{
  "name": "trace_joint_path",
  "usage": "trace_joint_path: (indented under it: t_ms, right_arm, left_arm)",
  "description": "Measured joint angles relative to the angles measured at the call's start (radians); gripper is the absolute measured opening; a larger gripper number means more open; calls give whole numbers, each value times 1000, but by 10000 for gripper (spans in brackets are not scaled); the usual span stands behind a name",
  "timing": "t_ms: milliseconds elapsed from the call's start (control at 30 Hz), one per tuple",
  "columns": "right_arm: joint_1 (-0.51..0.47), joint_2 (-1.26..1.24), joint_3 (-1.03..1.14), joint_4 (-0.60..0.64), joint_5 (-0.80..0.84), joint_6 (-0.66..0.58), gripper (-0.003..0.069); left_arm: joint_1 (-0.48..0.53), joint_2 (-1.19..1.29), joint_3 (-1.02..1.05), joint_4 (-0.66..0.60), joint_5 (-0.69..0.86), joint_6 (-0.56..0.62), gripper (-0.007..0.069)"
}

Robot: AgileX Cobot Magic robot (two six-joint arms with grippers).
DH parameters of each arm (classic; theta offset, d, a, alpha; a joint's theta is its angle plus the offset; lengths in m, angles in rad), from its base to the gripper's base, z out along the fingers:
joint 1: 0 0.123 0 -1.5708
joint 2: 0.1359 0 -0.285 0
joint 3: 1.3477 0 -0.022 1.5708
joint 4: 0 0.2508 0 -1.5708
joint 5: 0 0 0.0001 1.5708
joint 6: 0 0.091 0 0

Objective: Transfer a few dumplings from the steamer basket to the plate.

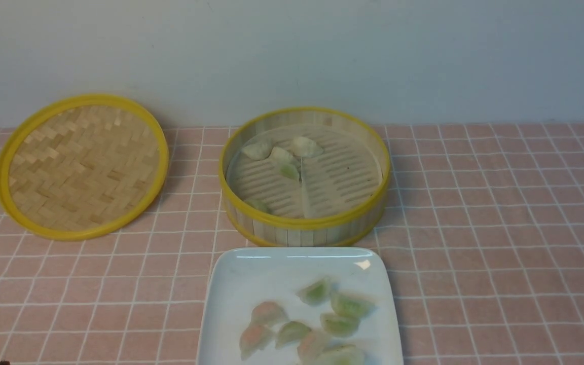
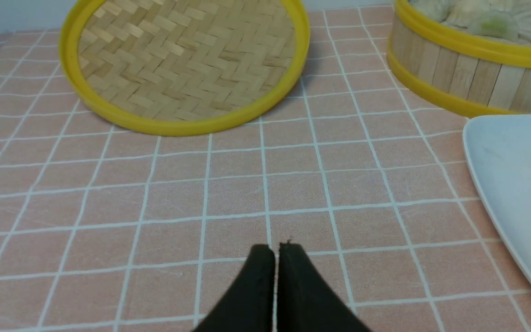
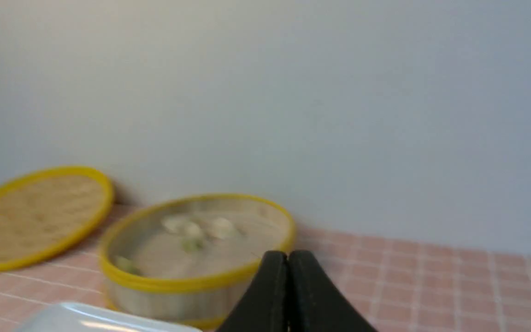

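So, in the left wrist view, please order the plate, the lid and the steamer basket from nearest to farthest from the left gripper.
From the left gripper:
1. plate, toward the robot's right.
2. lid, ahead, leaning toward the wall.
3. steamer basket, beyond the plate.

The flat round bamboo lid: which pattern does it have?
Herringbone weave, yellow rim; clearest in left wrist view.

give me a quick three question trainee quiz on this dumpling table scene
1. True or false: the round bamboo steamer basket with yellow rims holds no dumplings.
2. What rests tilted to the robot's left of that basket? A) flat woven-bamboo lid with yellow rim B) a metal pot C) a red bowl
3. Fill in: the glossy white square plate sits on the ____ side of the basket, toward the robot.

Key: 1 false, pale dumplings in the basket remain; 2 A; 3 near.
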Motion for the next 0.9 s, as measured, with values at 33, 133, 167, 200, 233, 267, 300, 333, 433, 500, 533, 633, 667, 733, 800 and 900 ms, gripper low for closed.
trace_joint_path:
  t_ms: [33,133,167,200,233,267,300,333,433,500,533,633,667,733,800,900]
  right_arm:
    - [-54,-4,39,0,0,0,-15]
    - [-142,-4,119,0,5,0,-15]
    - [-193,-4,185,0,5,0,-15]
    - [-210,-4,211,0,14,0,-15]
    - [-213,-4,215,0,17,0,-15]
    - [-228,-4,227,0,15,0,-15]
    - [-228,-4,227,0,15,0,-15]
    - [-233,-4,227,0,14,0,-15]
    - [-234,-4,227,1,14,0,-15]
    - [-234,-4,227,1,14,0,-15]
    - [-234,-4,227,1,14,0,-15]
    - [-234,-4,227,2,14,0,-15]
    - [-234,-4,227,3,14,0,-15]
    - [-234,-4,227,3,14,0,-15]
    - [-234,-4,227,3,14,0,-15]
    - [-234,-4,227,3,14,0,-15]
  left_arm:
    - [0,0,0,0,0,0,-6]
    - [0,0,0,0,0,0,-6]
    - [0,0,0,0,0,0,-6]
    - [0,0,0,0,0,0,-6]
    - [0,0,0,0,0,0,-6]
    - [0,0,0,0,-1,0,-6]
    - [0,0,0,0,-1,0,-6]
    - [0,0,0,0,-1,0,-6]
    - [0,0,0,0,-1,0,-6]
    - [0,0,0,0,-1,0,-6]
    - [0,0,0,0,-1,0,-6]
    - [0,0,0,0,-1,0,-6]
    - [0,0,0,0,-1,0,-6]
    - [0,0,0,0,-1,0,-6]
    - [0,0,0,0,-1,0,-6]
    - [0,0,0,0,-1,0,-6]
